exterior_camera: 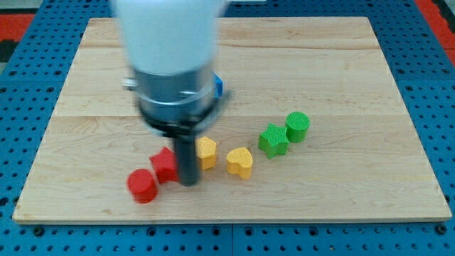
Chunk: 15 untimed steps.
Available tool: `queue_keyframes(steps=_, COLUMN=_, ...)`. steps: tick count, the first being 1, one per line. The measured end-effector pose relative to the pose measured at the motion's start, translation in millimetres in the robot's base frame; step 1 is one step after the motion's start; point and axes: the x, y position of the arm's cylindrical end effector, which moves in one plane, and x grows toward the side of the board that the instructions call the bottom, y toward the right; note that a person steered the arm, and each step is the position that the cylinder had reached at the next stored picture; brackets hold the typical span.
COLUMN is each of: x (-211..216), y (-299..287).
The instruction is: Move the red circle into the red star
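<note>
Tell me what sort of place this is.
Likely a robotics lab bench. A wooden board lies on a blue perforated base, small coloured blocks such as the red circle and red star sit on it, and my tip rests beside the star.

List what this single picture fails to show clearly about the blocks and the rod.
- Blue block: only a sliver shows; the arm's body hides its shape.
- Red star: its right side is hidden behind the rod.
- My tip: contact with the red star cannot be judged.
- Left yellow block: rod covers its left edge.
</note>
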Motion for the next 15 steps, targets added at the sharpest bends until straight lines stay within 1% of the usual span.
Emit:
queue_keyframes(steps=1, x=-21, y=-32)
queue_keyframes(steps=2, x=-25, y=-40)
queue_keyframes(steps=3, x=-19, y=-72)
queue_keyframes(steps=4, x=13, y=-26)
queue_keyframes(steps=5, x=36, y=-2)
queue_keyframes(steps=6, x=38, y=13)
queue_keyframes(steps=7, x=65, y=14)
queue_keyframes(steps=8, x=65, y=-6)
queue_keyframes(steps=9, x=62, y=-96)
queue_keyframes(steps=11, x=64, y=-161)
queue_keyframes(steps=12, x=49, y=-188)
queue_keyframes(steps=13, x=36, y=-167)
queue_keyframes(steps=14, x=14, y=-153)
queue_keyframes(steps=15, x=-15, y=-150)
